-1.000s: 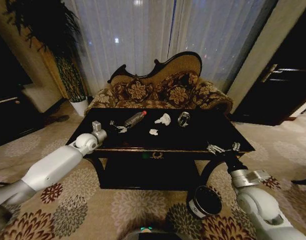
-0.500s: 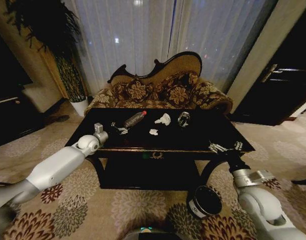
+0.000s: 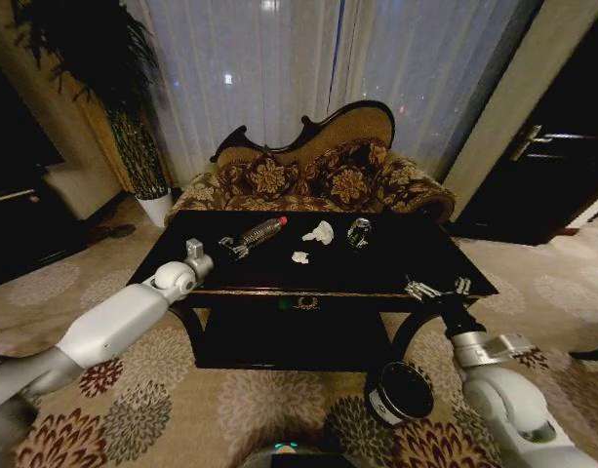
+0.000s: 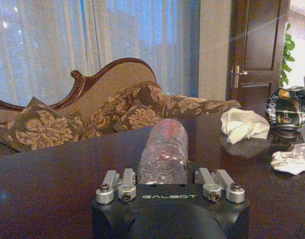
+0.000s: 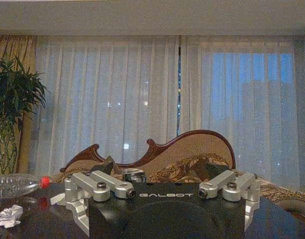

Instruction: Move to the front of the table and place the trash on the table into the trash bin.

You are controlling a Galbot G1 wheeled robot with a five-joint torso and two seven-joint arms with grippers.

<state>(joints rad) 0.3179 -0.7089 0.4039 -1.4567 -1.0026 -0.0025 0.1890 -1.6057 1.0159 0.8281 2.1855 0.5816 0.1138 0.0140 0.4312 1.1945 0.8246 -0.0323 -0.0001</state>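
The left gripper (image 3: 232,249) sits low over the table (image 3: 377,278), its fingers half open to either side of the base of the single clear bottle (image 3: 261,232), closing on it; in the left wrist view the bottle (image 4: 163,152) lies lengthwise between the fingers, pointing away. Compared with half a second ago, this gripper has begun to close around the bottle's base. Beyond it lie two white paper wads, one larger (image 3: 320,232) and one smaller (image 3: 299,257), and one crushed can (image 3: 358,231), all apart from each other in the middle of the table, with bare black top toward every edge. The right gripper (image 3: 435,289) hovers by the table's front right edge, fingers spread, holding nothing. One trash bin (image 3: 400,393) stands on the carpet below that corner.
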